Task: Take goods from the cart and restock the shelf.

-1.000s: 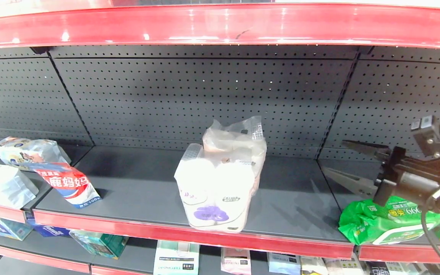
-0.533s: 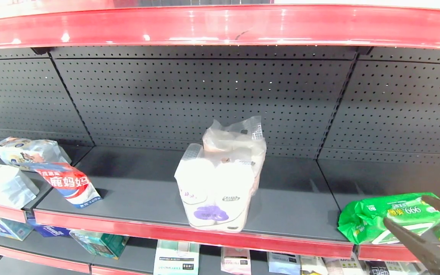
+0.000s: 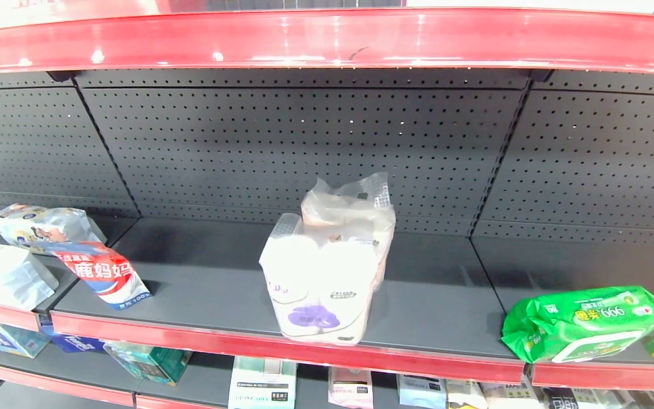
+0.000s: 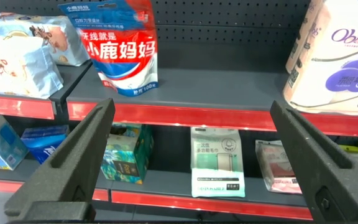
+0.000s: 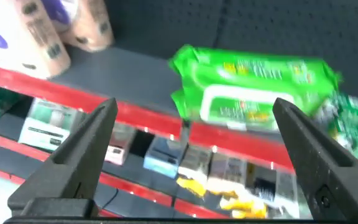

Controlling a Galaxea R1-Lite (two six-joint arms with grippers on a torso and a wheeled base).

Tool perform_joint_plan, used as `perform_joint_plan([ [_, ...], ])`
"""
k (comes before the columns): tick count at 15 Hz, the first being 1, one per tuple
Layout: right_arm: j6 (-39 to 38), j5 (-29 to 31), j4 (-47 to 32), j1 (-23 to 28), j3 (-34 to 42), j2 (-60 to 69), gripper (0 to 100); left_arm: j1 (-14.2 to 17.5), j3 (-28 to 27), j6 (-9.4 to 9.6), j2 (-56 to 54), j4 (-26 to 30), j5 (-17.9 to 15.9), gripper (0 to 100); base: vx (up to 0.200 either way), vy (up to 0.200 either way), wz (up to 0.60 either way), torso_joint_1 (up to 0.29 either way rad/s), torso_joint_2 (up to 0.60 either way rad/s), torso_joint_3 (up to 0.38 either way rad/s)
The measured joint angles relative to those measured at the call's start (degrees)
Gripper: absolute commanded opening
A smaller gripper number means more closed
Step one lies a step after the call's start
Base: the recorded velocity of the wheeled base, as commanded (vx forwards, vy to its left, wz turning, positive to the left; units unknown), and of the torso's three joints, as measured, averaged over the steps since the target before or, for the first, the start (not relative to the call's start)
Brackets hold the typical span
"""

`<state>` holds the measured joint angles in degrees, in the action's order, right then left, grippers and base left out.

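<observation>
A green wipes pack (image 3: 582, 321) lies on the grey shelf (image 3: 208, 278) at the right, near the red front edge. A white toilet-paper pack (image 3: 321, 284) stands at the middle, with a second clear-wrapped pack (image 3: 355, 204) behind it. My right gripper (image 5: 194, 104) is open and empty, in front of and slightly below the green wipes pack (image 5: 253, 87). My left gripper (image 4: 191, 106) is open and empty too, facing the shelf's red edge between a red-and-blue pouch (image 4: 120, 46) and the toilet-paper pack (image 4: 334, 62).
The red-and-blue pouch (image 3: 103, 272) and pale tissue packs (image 3: 3, 275) sit at the shelf's left. A perforated back panel (image 3: 304, 142) and a red upper shelf edge (image 3: 327, 40) bound the bay. Boxed goods (image 4: 215, 160) fill the lower shelf. Bare shelf lies either side of the toilet paper.
My right gripper, open above the green wipes pack a second ago, has dropped down and back out of the head view. The wipes pack stays on the shelf.
</observation>
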<state>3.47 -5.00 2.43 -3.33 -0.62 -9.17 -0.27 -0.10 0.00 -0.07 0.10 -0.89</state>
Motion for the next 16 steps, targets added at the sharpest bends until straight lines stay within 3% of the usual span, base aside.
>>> perform_joint_plan([
  [2,-5.0,-0.1,-0.7,0.3,0.0,2.4,100,0.0,0.0,0.00,0.0,0.0,0.0,100,0.000,0.000,0.00,0.000,0.00,0.000],
  [6,-2.5,0.4,-0.8,1.7,0.0,4.3,100,0.0,0.0,0.00,0.0,0.0,0.0,100,0.000,0.000,0.00,0.000,0.00,0.000],
  [9,-2.1,4.9,-2.6,3.4,0.3,6.6,100,0.0,0.0,0.00,0.0,0.0,0.0,100,0.000,0.000,0.00,0.000,0.00,0.000],
  [16,-3.4,5.0,-2.6,3.2,0.6,9.1,100,0.0,0.0,0.21,0.0,0.0,-0.3,100,0.000,0.000,0.00,0.000,0.00,0.000],
])
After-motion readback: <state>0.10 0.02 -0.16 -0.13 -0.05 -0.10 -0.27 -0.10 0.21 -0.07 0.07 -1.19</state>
